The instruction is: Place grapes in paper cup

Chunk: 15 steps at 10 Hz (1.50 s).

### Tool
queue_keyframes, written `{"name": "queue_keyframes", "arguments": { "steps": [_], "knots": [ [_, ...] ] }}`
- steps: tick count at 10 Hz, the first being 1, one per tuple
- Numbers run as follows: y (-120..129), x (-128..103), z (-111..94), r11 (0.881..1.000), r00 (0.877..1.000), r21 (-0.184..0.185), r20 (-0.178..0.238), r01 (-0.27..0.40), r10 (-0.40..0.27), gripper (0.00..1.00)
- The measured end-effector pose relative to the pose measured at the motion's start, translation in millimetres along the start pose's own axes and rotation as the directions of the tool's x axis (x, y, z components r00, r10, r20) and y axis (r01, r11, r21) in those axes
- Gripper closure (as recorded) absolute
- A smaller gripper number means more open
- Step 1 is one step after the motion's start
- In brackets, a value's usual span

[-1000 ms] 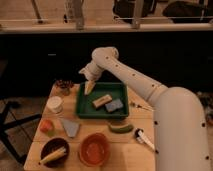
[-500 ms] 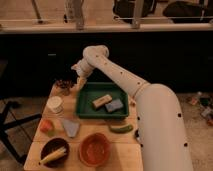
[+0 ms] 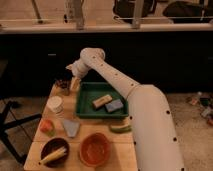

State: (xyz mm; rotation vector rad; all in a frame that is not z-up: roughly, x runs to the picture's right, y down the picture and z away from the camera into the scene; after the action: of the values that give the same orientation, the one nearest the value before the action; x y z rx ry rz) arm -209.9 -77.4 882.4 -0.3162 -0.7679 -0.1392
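Dark grapes (image 3: 62,84) behind white paper cup (image 3: 55,104)

The arm (image 3: 150,115) is coloured white, and its pale gripper (image 3: 74,83) is seen just beside the dark purple-brown grapes (image 3: 62,85) at the far left of the light wooden table (image 3: 120,156). The cup (image 3: 54,104) is shown plain white. A green tray (image 3: 87,97) is filled with a tan block (image 3: 102,101) and what is perhaps a blue-grey sponge (image 3: 114,105). An orange-red fruit (image 3: 46,126), an orange bowl (image 3: 95,150) and a dark brown bowl (image 3: 52,144) are seen in front.
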Motion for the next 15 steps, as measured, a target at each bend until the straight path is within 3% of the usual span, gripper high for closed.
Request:
{"name": "queue_keyframes", "arguments": {
  "steps": [1,3,7,15],
  "knots": [
    [-3.0,-2.3,7.6,1.0,1.0,-0.002,0.029,-0.001,0.001,0.2],
    [-6.5,-7.1,23.5,1.0,0.999,-0.025,0.043,0.008,-0.007,0.2],
    [-9.1,0.8,42.5,0.996,1.0,-0.085,0.024,0.019,-0.017,0.2],
    [-1.4,22.2,68.4,0.983,0.998,-0.182,-0.054,0.031,-0.041,0.2]
  ]
}}
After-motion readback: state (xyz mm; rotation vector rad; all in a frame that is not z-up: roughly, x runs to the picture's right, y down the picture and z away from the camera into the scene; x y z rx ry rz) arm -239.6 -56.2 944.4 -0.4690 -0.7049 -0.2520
